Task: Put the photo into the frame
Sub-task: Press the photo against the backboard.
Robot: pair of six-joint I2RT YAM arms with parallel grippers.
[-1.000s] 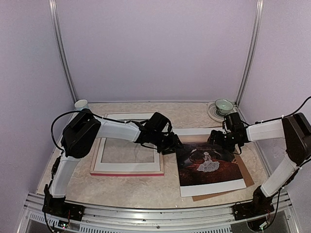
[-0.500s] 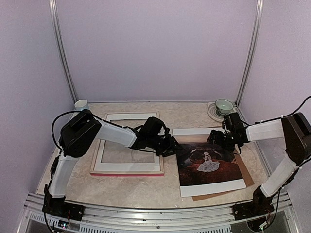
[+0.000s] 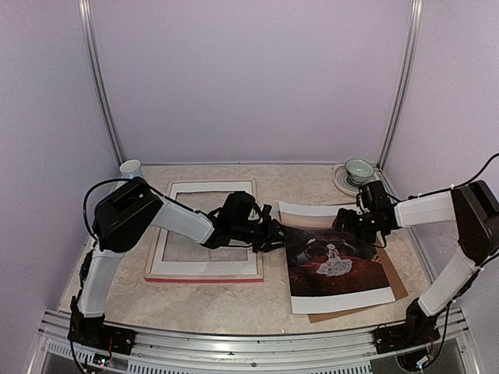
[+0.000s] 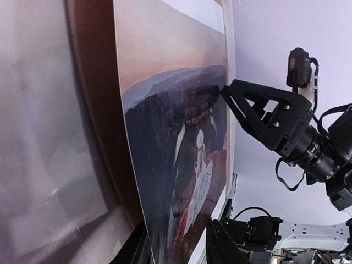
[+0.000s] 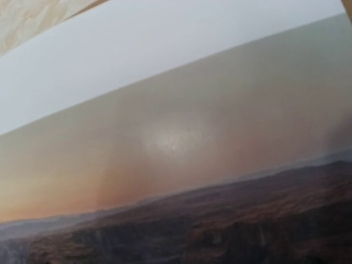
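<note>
The photo [image 3: 339,269], a dark reddish landscape with a white figure, lies right of centre on a brown backing board [image 3: 398,284]. Its left edge is lifted slightly. My left gripper [image 3: 279,235] reaches across to that edge. In the left wrist view the photo [image 4: 181,137] runs between the two fingertips of my left gripper [image 4: 179,242], which stand apart around its edge. My right gripper [image 3: 348,224] is open and presses on the photo's far part, its finger [image 4: 247,107] touching the print. The photo [image 5: 176,165] fills the right wrist view. The pink frame [image 3: 204,277] lies at left.
A white mat [image 3: 160,249] rests in the frame. A small white cup [image 3: 130,167] stands at the back left corner. A green bowl on a saucer [image 3: 359,169] sits at the back right. Metal posts and lilac walls close in the table.
My left arm has drawn back toward the left and its jaws have narrowed around the photo's left edge. That edge and the far left corner have risen and curled. The right arm stays put.
</note>
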